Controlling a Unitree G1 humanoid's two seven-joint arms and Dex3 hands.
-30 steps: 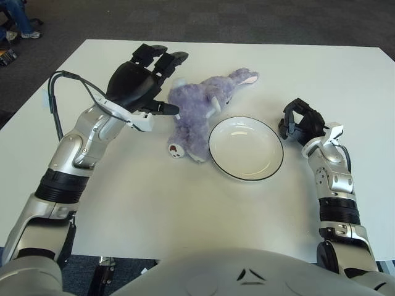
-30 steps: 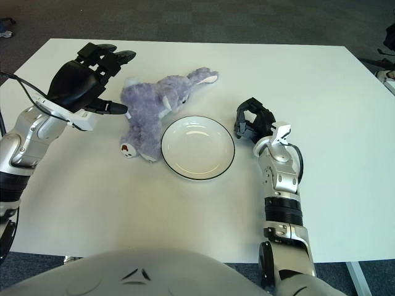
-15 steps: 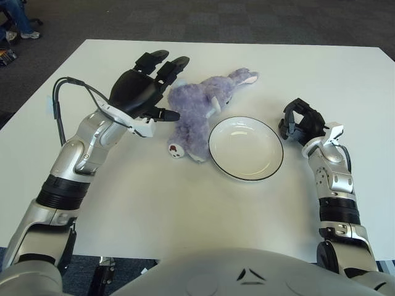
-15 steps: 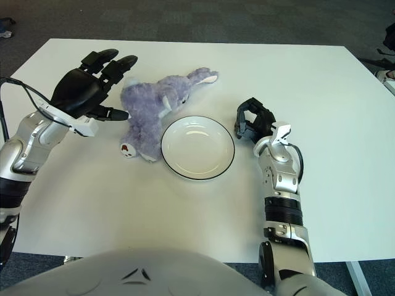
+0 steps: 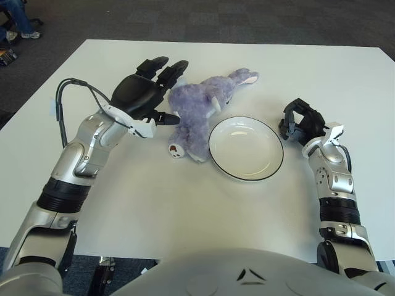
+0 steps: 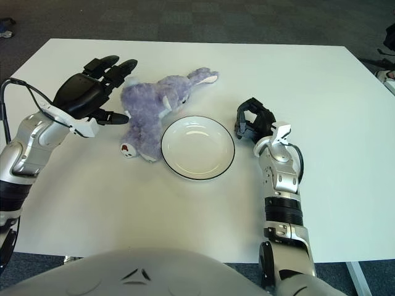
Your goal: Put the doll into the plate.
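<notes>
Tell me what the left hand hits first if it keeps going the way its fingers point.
Most likely the purple doll. The left hand is open just to the doll's left, fingers aimed at its upper body. Its height above the table is hard to judge, so it might pass over the top.

Left hand point(image 5: 145, 94) raised, fingers spread, arm extended forward. Right hand point(image 5: 300, 121) curled shut, forearm upright.

white table point(image 5: 185, 203), dark carpet point(image 5: 247, 18), perhaps shoes point(image 5: 29, 34)
</notes>
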